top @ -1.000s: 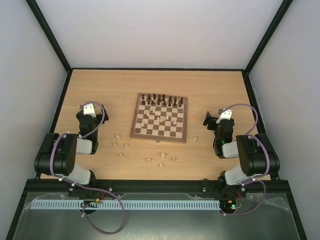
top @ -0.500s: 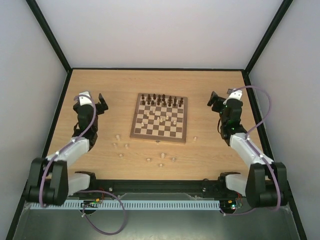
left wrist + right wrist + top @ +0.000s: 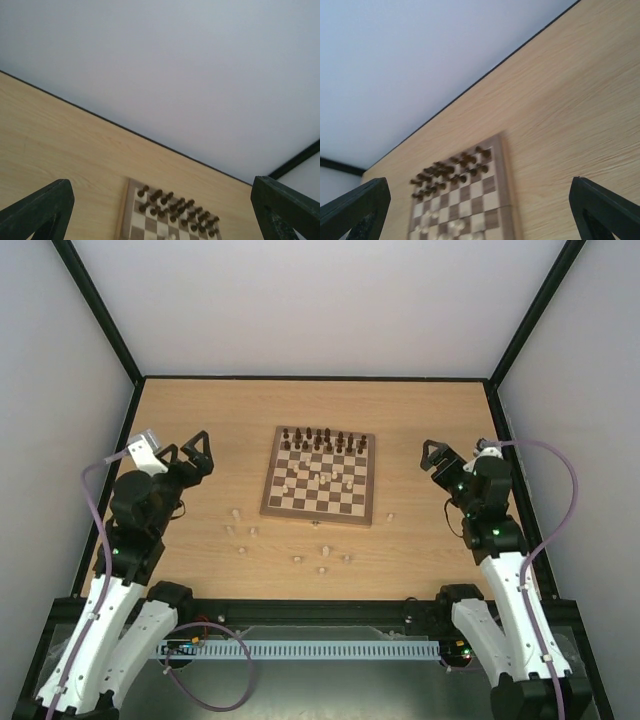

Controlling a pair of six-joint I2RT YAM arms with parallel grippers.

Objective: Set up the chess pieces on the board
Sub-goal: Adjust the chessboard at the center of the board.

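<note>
On woodgrain table (image 3: 200, 410), square checkered board (image 3: 345, 504)

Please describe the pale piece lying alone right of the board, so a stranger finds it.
Find the board in the middle of the table. Just off its near right corner, on the wood, sits one small pale piece. The other loose pale pieces lie in front and to the left; this one is alone.
</note>
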